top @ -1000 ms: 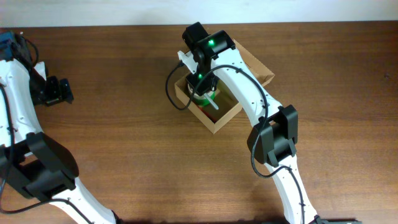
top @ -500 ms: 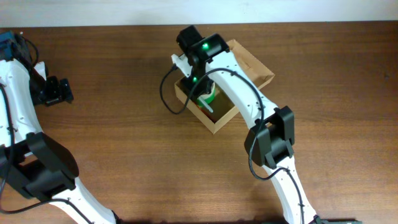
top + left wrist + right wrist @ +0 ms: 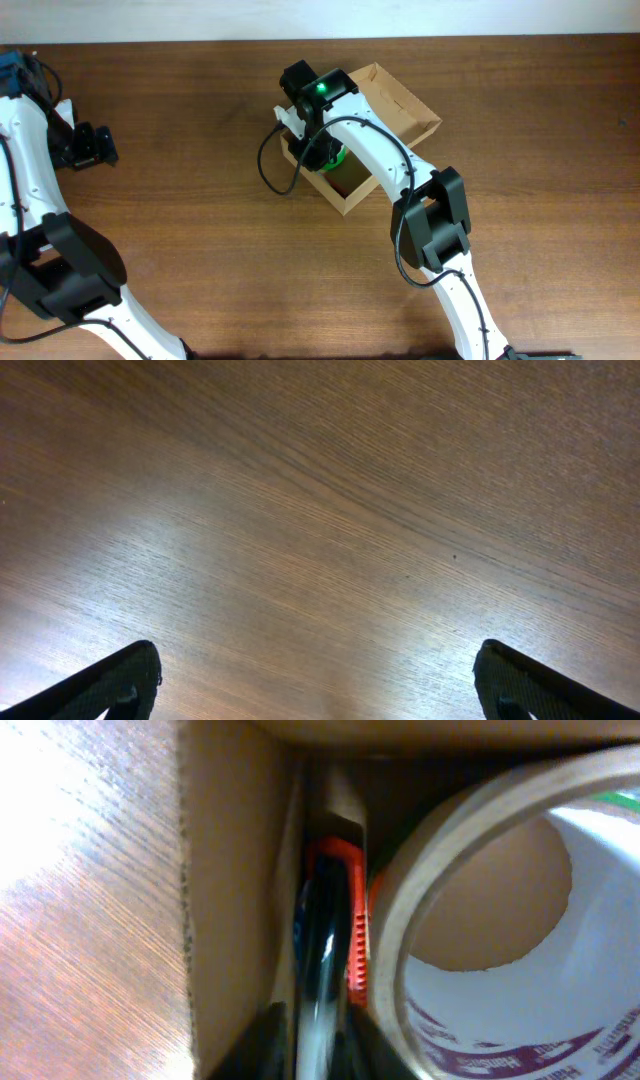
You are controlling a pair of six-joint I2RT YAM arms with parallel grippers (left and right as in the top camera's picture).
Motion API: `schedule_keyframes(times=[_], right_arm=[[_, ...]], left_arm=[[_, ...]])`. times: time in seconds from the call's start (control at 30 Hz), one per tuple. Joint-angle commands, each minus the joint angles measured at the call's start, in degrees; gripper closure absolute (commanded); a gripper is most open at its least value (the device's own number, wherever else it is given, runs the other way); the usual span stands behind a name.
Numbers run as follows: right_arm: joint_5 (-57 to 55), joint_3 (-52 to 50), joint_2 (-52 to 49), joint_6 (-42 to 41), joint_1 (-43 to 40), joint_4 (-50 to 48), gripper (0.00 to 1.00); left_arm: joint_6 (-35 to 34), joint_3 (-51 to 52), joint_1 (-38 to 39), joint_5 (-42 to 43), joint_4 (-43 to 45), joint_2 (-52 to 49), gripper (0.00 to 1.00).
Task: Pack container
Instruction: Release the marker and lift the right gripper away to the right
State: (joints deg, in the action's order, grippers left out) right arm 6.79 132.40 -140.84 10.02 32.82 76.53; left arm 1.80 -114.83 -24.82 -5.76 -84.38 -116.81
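- Brown wood is all that lies under your left claw (image 3: 97, 146). It hangs far out to the left over the table (image 3: 200, 250), well apart from the work. Its fingertips (image 3: 112, 685) sit at the two bottom corners of the wrist view, spread wide, with nothing between them and nothing touched.
- Step in hand, by my reading: setting an item into the box, right at the let-go. Your right claw (image 3: 318, 152) is down inside the container (image 3: 352, 200), at its left end, with cardboard walls around it.
- You cannot tell the right claw's spread from these views. Overhead, the wrist housing covers the jaws. In the wrist view only dark blurred shapes show at the bottom edge. Whether it grips anything is just as unclear.
- Just ahead of that claw, a tape roll (image 3: 395, 950) fills the wrist view, with a tan core and a printed white inside. Left of the roll, a red-and-black item (image 3: 335, 920) sits between it and the box wall, touching or nearly so.
- Beyond the claw to the right, the flap lid (image 3: 400, 100) stands open.
- Next move, as a judgement: make sure the roll is free of the jaws. Then lift straight up, clear of the near wall, so nothing drags out with you. Closing the lid comes after.
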Motion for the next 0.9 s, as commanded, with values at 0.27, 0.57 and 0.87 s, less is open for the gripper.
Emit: schedule_keyframes(times=[0.27,0.57,0.87], right_arm=[[-0.2,11.1,2.8,0.2,0.2,5.6,0.56],[-10.5,27.2,11.3,-0.1,-0.3,11.1,0.59],[-20.1,26.8,23.5,-7.6,-9.5,14.4,0.89]], left_arm=[[0.9,0.5,-0.1,0.4,0.0,-0.5,0.0],[0.9,0.5,-0.1,0.4,0.0,-0.5,0.0],[0.9,0.5,-0.1,0.4,0.0,-0.5,0.0]])
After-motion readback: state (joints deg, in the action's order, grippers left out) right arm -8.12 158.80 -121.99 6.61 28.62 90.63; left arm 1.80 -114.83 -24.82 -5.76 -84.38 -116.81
